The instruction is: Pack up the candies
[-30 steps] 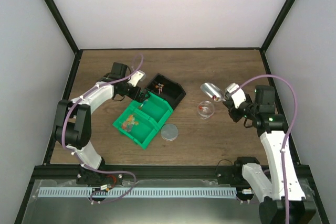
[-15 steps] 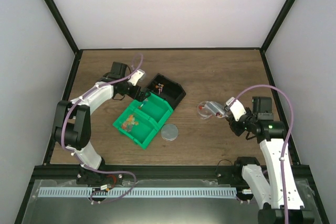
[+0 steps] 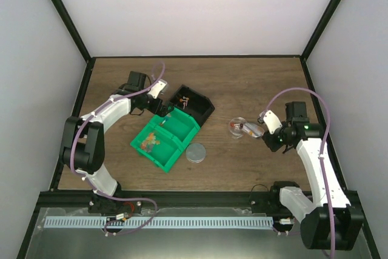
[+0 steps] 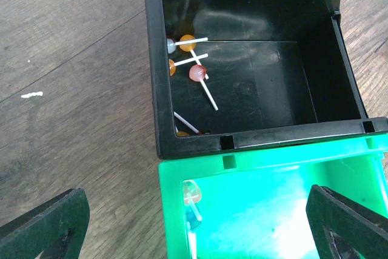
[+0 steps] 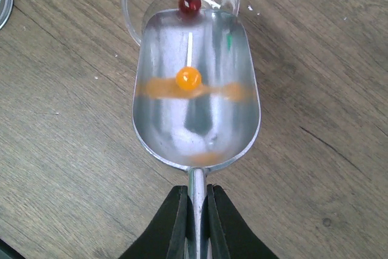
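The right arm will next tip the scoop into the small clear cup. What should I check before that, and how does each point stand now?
1. Grip: right gripper shut on the scoop handle: ok.
2. Load: one orange candy lies in the scoop bowl: ok.
3. Aim: the scoop's front edge overlaps the clear cup rim: ok.
4. Cup standing flat: cannot tell, the scoop hides its base.
5. Lid: the grey lid lies apart from the cup: ok.
6. Other arm: left gripper open over the green bin, far from the cup: ok.
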Robot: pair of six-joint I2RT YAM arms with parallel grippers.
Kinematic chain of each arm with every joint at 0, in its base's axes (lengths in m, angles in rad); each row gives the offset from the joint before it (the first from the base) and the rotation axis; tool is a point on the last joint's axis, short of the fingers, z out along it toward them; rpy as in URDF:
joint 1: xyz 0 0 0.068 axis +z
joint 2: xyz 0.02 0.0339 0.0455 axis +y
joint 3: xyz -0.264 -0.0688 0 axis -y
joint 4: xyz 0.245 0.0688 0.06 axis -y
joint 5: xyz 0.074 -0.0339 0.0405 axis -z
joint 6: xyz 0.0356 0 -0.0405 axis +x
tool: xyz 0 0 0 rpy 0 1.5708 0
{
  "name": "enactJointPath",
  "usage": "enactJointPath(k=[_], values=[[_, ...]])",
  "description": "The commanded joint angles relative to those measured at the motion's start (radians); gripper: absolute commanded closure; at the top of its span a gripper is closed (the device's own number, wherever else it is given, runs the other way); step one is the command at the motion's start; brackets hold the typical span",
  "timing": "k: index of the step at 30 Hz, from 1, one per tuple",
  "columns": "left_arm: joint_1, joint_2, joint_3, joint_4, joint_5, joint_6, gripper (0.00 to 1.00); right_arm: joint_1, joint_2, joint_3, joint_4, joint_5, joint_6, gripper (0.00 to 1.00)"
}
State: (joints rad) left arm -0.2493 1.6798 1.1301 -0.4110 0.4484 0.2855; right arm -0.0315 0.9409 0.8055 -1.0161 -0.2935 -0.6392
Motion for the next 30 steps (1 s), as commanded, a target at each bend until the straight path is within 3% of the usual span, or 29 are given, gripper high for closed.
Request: enactJointPath(k=[1,20,24,30], values=[[0.004,-0.017,-0.01,0.024,0.002,0.003,0.0,-0.007,0.016,0.073,-0.015,0.001,0.001,0.99],[0.012,0.021,-0.009,0.03,0.003,0.005,0.0,0.008,0.067,0.17,-0.095,-0.011,-0.051,0.99],[0.013,0.025,-0.01,0.025,0.001,0.006,0.0,0.047,0.104,0.257,-0.089,-0.054,0.026,0.99],[0.013,0.029,-0.01,0.016,-0.004,0.004,0.01,0.264,0.247,0.374,0.002,-0.023,0.267,0.99]])
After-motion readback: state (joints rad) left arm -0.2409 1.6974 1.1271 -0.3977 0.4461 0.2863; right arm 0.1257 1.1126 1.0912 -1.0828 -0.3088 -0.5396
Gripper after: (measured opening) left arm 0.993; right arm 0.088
